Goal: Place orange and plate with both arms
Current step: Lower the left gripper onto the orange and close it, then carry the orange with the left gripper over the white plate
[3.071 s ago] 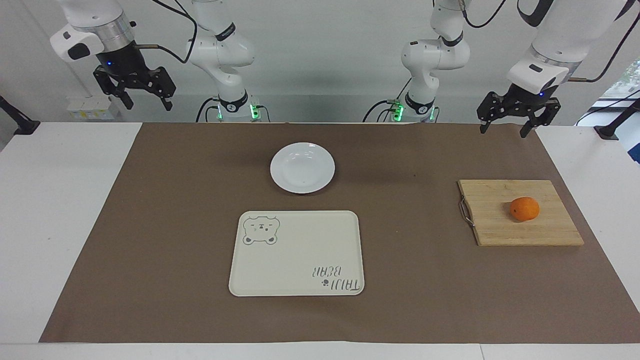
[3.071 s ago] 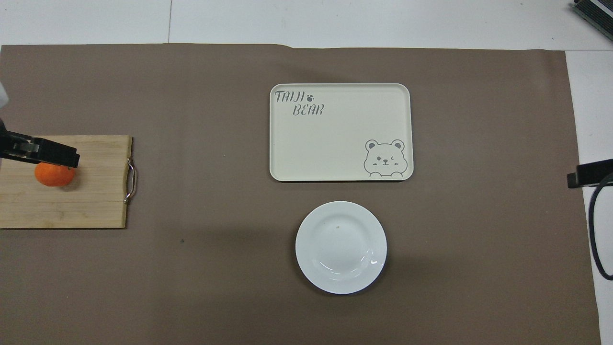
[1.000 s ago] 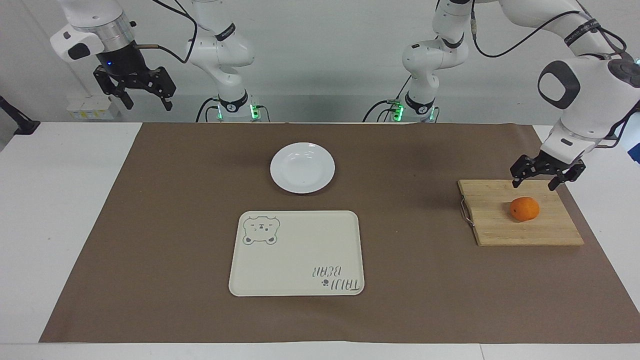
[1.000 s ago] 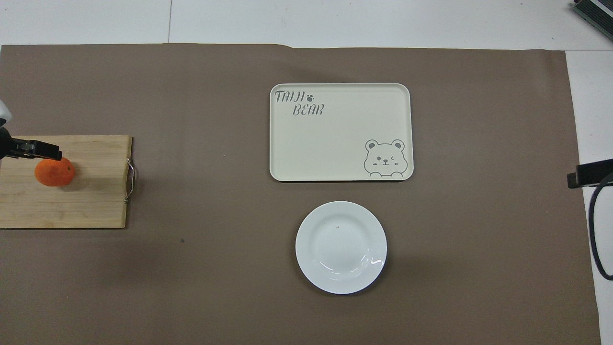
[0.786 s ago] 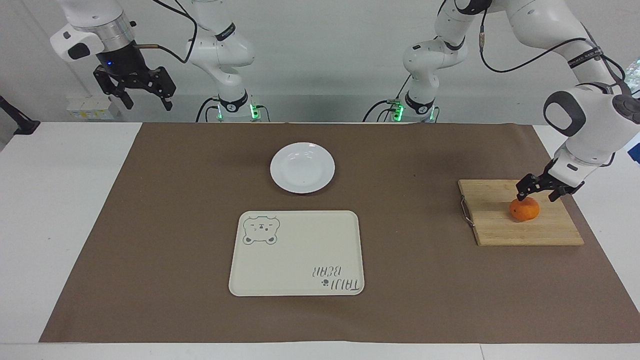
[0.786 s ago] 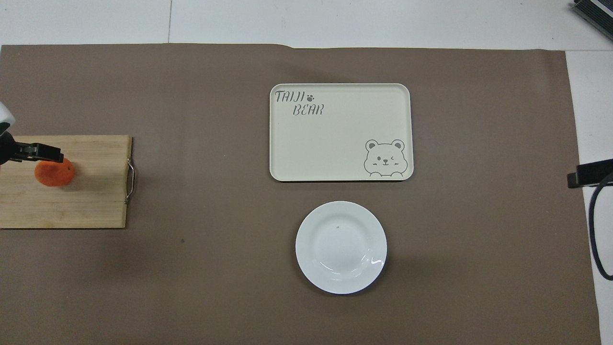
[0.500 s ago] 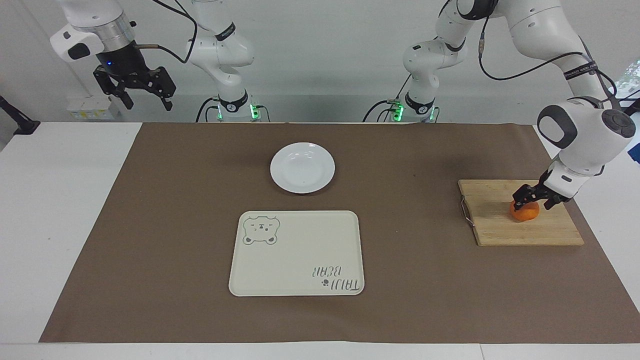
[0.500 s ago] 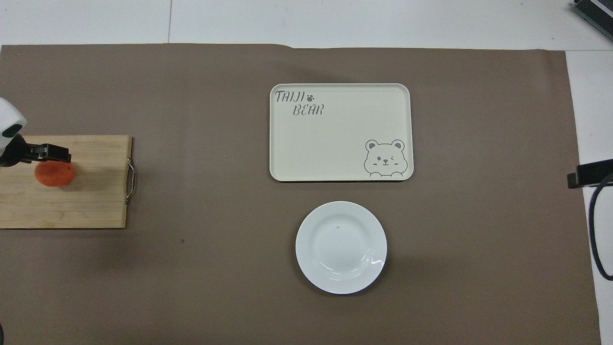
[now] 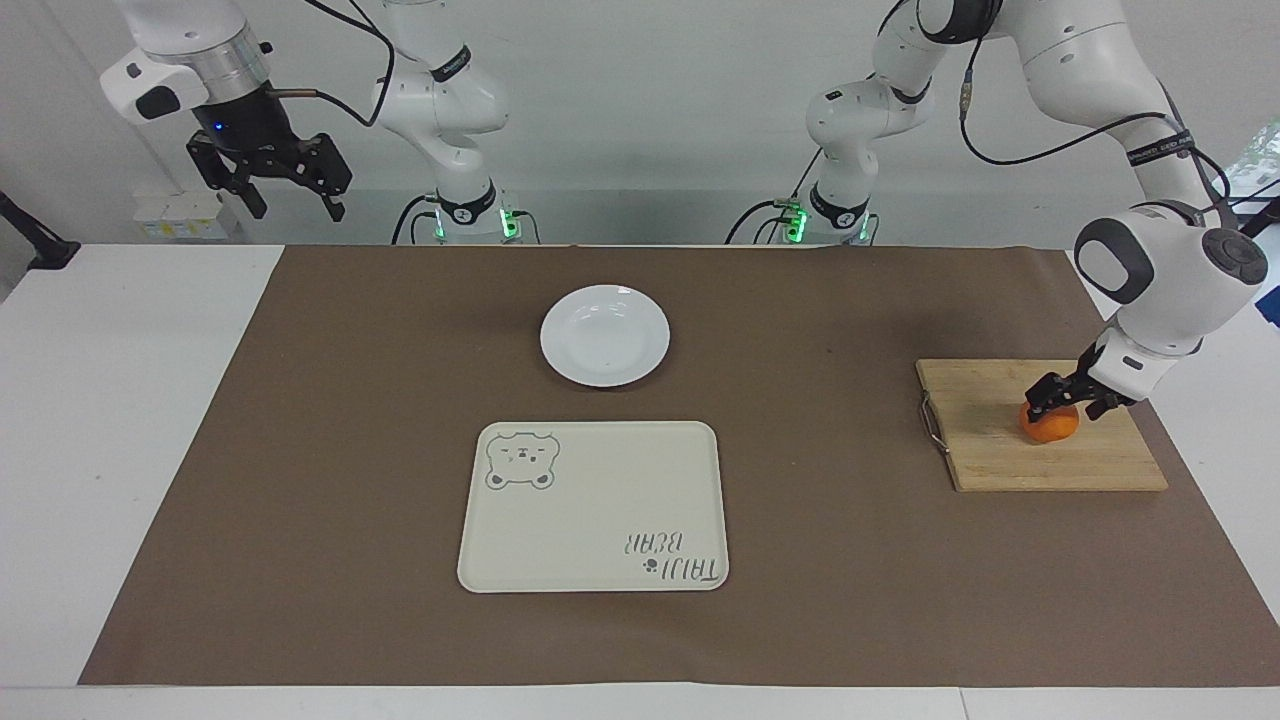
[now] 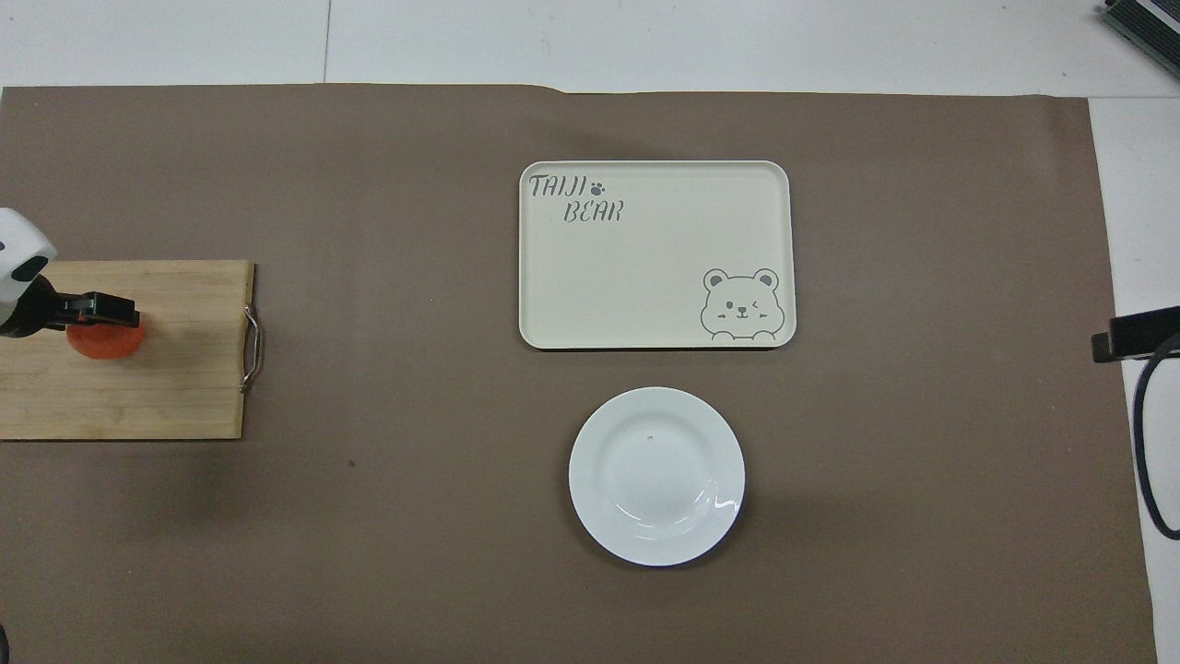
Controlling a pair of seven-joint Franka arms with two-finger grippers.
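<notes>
Small round bright-orange fruit (image 9: 1050, 429) sitting on pale wooden cutting board (image 9: 1000, 450), mid-height at the facing frame's edge, left arm's end. Left claw (image 9: 1067, 407) down over it, jaws spread, straddling the top, nothing gripped yet by the look of it. Risks, probably: closing too high and squirting the fruit sideways, or nudging it into a roll off the board. Right claw (image 9: 294, 210) waiting up in a top corner, spread wide, empty. Glossy round white plate (image 9: 605, 335) upper centre, cream rectangular bear tray (image 9: 600, 510) below it. Brown paper mat (image 9: 350, 450) over white surface (image 9: 100, 400), plain pale wall up top.
</notes>
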